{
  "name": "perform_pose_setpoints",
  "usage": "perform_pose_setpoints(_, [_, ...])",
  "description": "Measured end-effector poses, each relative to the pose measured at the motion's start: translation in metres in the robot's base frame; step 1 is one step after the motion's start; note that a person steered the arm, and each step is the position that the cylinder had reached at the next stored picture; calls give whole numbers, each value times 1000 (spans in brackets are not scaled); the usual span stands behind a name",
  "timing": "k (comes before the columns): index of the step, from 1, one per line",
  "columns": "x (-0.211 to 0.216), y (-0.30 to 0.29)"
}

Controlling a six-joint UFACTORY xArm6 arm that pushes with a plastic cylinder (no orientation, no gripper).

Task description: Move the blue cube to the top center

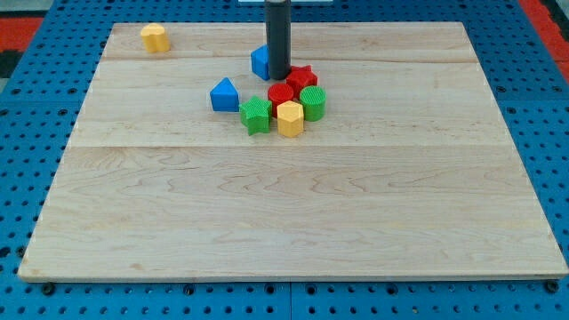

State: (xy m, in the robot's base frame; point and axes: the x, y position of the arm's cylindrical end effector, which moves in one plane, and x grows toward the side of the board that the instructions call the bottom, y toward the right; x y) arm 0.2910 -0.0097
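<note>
You see my tip (279,77) touching the right side of the blue cube (260,61) near the board's (284,222) top center, the red star (303,78) just beside it on the view's right.

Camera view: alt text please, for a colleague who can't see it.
My tip touches the blue cube's right side near the wooden board's top center, above a red, green and yellow block cluster.

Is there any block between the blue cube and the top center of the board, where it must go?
No visible block is in that path. The blue cube lies just left of my tip, and bare board runs above it to the top edge. The red star and the blocks clustered with it sit to its right and below.
</note>
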Motion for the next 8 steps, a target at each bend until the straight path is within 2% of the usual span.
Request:
perform_pose_setpoints(1, [-29,9])
perform_pose_setpoints(2, [12,6])
perform_pose_setpoints(3, [25,-37])
perform_pose_setpoints(4, [-12,-46])
perform_pose_setpoints(5, [-33,-27])
perform_pose_setpoints(6, [-37,-14])
perform_pose_setpoints(7, [-30,-67])
perform_pose_setpoints(8, [-75,-52])
